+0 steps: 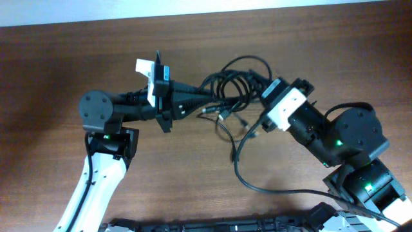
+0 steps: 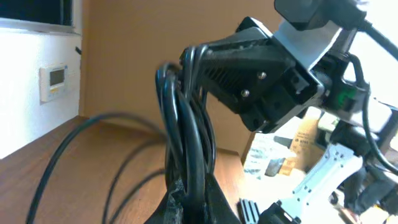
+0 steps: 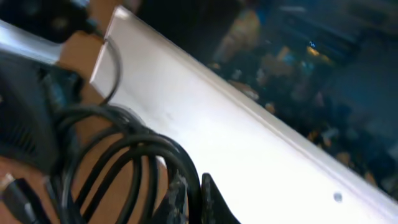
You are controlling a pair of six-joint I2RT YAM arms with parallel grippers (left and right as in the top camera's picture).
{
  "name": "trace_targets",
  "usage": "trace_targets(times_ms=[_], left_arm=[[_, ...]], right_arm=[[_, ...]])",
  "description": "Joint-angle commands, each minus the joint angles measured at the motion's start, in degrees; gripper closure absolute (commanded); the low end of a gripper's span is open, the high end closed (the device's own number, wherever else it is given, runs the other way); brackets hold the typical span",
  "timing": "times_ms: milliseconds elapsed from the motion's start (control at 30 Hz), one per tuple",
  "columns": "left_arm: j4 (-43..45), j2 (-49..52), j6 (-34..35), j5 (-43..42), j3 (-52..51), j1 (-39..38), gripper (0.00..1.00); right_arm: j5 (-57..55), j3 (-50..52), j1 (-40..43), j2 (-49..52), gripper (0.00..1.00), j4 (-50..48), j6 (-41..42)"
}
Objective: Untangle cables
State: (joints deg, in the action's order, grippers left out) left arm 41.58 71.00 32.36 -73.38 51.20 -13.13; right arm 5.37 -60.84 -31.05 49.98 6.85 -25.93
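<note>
So left claw (image 1: 205, 97) and right claw (image 1: 257, 82) both clamp the thin black looped cables (image 1: 226, 87) mid-untangle; next, I'd ease them apart slowly.

You'll see the thin glossy black cables (image 1: 235, 84) at upper centre of the overhead view, dark against the reddish-brown wood-grain counter (image 1: 193, 167), whose streaks run left to right. Your left claw (image 1: 206, 98) is matte black, with a white tag (image 1: 147, 67) behind it. Your right claw (image 1: 257, 76) is black too, backed by a white block (image 1: 286, 106). Small green lights (image 1: 338, 143) glow on the dark arm joints. The long arm link (image 1: 90, 187) at lower left is white.
</note>
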Motion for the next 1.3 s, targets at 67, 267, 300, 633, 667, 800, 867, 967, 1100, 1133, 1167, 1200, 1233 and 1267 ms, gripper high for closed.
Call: trace_targets(times_ms=[67,267,300,633,667,800,867,967,1100,1133,1167,1200,1233,1267], left_arm=[[-6.43,-0.22,-1.20,2.32,0.85,-0.22,1.00],[-6.73,-0.22,-3.72,0.46,0.85,-0.22,1.00],[-6.75,-0.22,-7.19,-1.77,0.85,-0.24,1.00],[-6.34,-0.22,-23.28,-11.28,0.85,-0.76,0.32],[-6.32,-0.22,-23.28,-11.21,0.85,-1.11,0.20],[-6.29,-0.22,-23.28,-10.84,0.85,-1.40,0.03],[-6.29,-0.22,-23.28,-10.36,0.85,-1.49,0.01],[-6.14,-0.22,-23.28,-9.31,0.85,-1.49,0.21],[-6.16,-0.22,-23.28,-9.33,0.85,-1.49,0.64],[-6.16,-0.22,-23.28,-9.35,0.85,-1.49,0.62],[-6.34,-0.22,-23.26,-9.51,0.85,-1.46,0.42],[-6.34,-0.22,-23.26,-10.54,0.85,-1.46,0.29],[-6.32,-0.22,-23.26,-12.22,0.85,-1.46,0.21],[-6.32,-0.24,-23.26,-13.57,0.85,-1.46,0.19]], right_arm=[[-13.18,-1.01,0.33,-0.76,0.96,-4.81,13.42],[-10.93,-1.01,0.33,-0.87,0.96,-4.33,13.33],[-8.00,-1.01,0.33,-0.85,0.96,-3.87,12.17],[24.55,-1.01,0.33,-0.31,0.96,9.35,-4.28],[24.79,-1.01,0.33,-0.31,0.96,9.49,-4.26],[26.73,-1.01,0.33,-0.37,0.96,9.62,-4.26],[29.18,-1.01,0.33,-0.37,0.96,9.73,-4.28],[29.75,-1.01,0.33,-0.37,0.96,9.88,-4.28],[31.52,-1.01,0.33,-0.37,0.96,10.03,-4.31],[31.45,-1.01,0.33,-0.37,0.96,10.01,-4.35],[30.84,-1.01,0.35,-0.46,0.96,10.19,-5.62],[29.42,-1.01,0.37,-0.50,0.96,10.45,-6.58],[26.73,-1.01,0.37,-0.48,0.96,10.54,-6.78],[25.40,-1.01,0.37,-0.48,0.96,10.56,-6.86]])
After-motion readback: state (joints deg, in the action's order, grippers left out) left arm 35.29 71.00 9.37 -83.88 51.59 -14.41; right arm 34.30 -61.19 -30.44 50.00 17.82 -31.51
